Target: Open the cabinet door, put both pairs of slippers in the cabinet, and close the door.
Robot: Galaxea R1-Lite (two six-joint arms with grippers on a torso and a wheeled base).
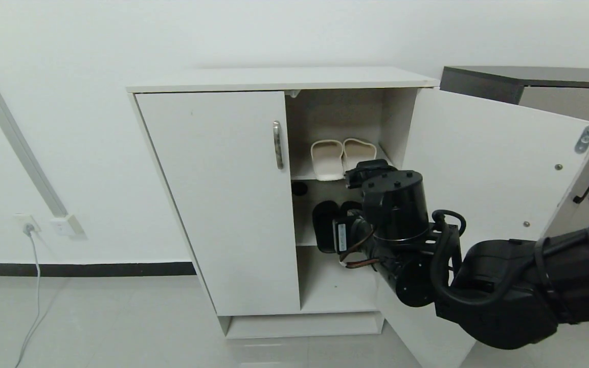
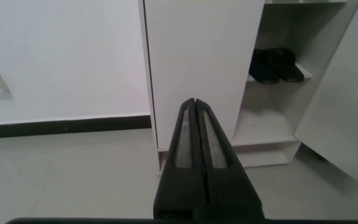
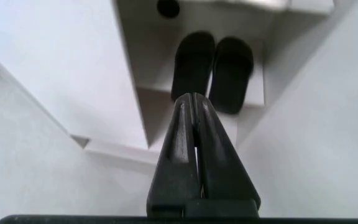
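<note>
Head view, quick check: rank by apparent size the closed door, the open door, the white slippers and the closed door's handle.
1-2. closed door and open door: largest, unranked; the open one swings nearer the camera and the right arm hides part.
3. white slippers
4. handle

The right arm (image 1: pixel 394 204) hides part of the black slippers (image 1: pixel 324 225).
</note>
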